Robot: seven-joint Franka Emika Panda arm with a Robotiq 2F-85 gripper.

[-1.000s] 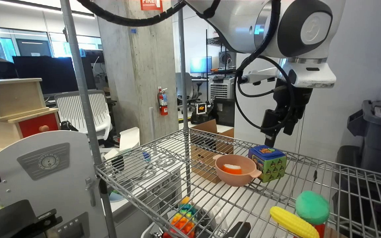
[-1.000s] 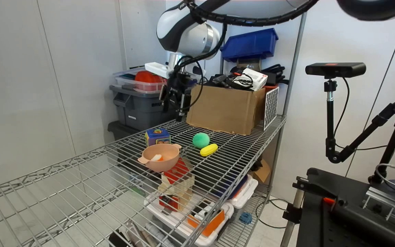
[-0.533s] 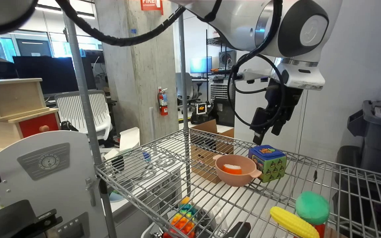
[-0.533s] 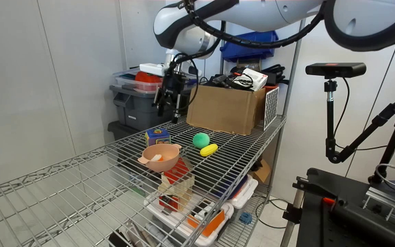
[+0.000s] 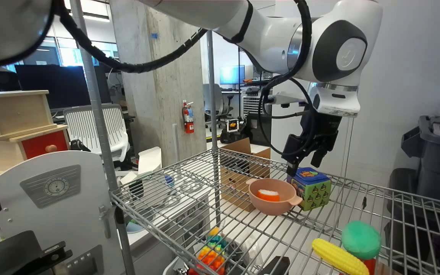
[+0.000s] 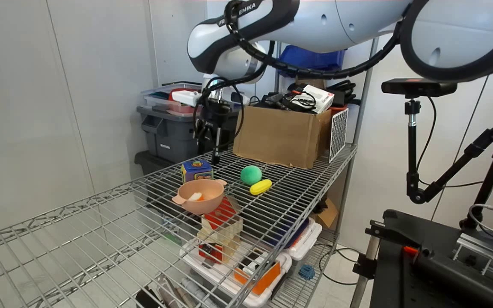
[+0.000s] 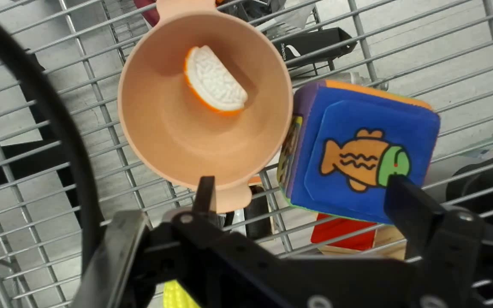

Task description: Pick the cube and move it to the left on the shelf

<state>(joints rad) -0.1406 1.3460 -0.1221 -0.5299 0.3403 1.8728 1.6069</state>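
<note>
The multicoloured cube [image 5: 316, 194] stands on the wire shelf [image 5: 159, 231], close beside the bowl; it shows in both exterior views [image 6: 197, 172]. In the wrist view its blue top with a fish picture [image 7: 360, 156] faces the camera. My gripper [image 5: 303, 165] is open and empty just above the cube. In the wrist view the gripper [image 7: 300, 188] has one finger [image 7: 409, 201] overlapping the cube's top. The other finger [image 7: 205, 194] appears over the bowl's near handle. I cannot tell whether either finger touches anything.
A peach bowl [image 5: 271, 208] holding an orange slice [image 7: 214, 81] sits right against or very near the cube. A green ball [image 6: 251, 175] and a yellow corn cob [image 6: 260, 187] lie on the shelf. A large cardboard box [image 6: 272, 137] and upright poles [image 5: 97, 103] bound it.
The gripper has moved left in both exterior views and lowered towards the cube over the last second. The cube, bowl, ball and corn have not moved. The fingers stay open.
</note>
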